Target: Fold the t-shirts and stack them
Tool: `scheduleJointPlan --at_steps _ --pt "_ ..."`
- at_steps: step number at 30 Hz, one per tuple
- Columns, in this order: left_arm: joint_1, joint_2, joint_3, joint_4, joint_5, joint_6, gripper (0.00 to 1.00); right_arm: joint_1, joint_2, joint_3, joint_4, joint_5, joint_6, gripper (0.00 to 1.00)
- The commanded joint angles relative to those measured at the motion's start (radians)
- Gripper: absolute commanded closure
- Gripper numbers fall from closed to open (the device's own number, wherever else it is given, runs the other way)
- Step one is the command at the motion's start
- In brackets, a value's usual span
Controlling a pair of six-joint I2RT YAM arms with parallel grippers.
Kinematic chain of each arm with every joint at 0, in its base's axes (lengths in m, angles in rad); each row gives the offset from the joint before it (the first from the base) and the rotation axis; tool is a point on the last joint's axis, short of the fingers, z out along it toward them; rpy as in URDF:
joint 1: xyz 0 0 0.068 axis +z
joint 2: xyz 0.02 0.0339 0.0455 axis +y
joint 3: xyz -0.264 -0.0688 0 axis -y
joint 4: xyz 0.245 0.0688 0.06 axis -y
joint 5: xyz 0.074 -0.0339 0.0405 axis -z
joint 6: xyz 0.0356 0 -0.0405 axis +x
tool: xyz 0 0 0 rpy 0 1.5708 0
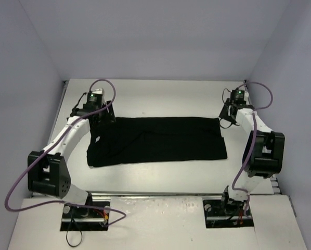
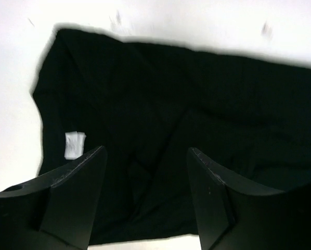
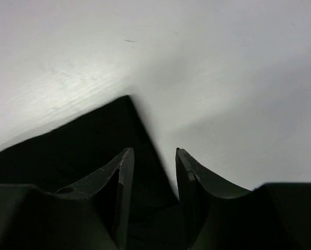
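One black t-shirt (image 1: 155, 140) lies folded into a long flat band across the middle of the white table (image 1: 160, 94). My left gripper (image 1: 100, 117) hovers over its far left end, jaws open and empty (image 2: 145, 149). The left wrist view shows the dark cloth (image 2: 197, 104) below with a small white label (image 2: 75, 145). My right gripper (image 1: 226, 119) is at the far right corner, jaws open (image 3: 152, 150). The shirt's corner (image 3: 93, 140) and its edge run between the fingers, not clamped. No chest logo shows.
Grey walls close in the table on three sides. Bare white table (image 3: 223, 78) lies beyond the shirt's right corner. The arm bases and a metal rail (image 1: 155, 195) sit at the near edge, with purple cables (image 1: 20, 182) looping beside each arm.
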Motion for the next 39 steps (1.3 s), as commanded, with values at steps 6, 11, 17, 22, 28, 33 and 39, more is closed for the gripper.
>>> scheduleJointPlan --at_steps 6,11,17,22,28,33,39 --pt "-0.021 0.028 -0.117 0.026 0.021 0.053 0.40 -0.031 0.092 0.052 0.047 -0.126 -0.074 0.66" --pt "-0.020 0.109 -0.094 0.052 0.013 0.044 0.40 -0.031 0.170 0.097 0.054 -0.153 -0.103 0.65" --pt "-0.021 0.216 -0.086 0.051 -0.032 0.009 0.40 -0.034 0.259 0.130 0.072 -0.105 -0.123 0.65" --pt "-0.012 0.262 -0.115 0.021 -0.070 -0.048 0.42 -0.055 0.316 0.160 0.074 0.021 -0.106 0.66" --pt "-0.008 0.276 -0.137 0.016 -0.069 -0.072 0.42 -0.088 0.328 0.191 0.072 0.073 -0.101 0.66" --pt "-0.015 0.215 -0.098 0.022 -0.052 -0.030 0.42 -0.038 0.192 0.172 0.071 0.061 -0.115 0.66" --pt "-0.017 0.163 -0.049 -0.001 -0.076 0.009 0.42 0.032 -0.002 0.055 0.063 -0.012 -0.067 0.66"
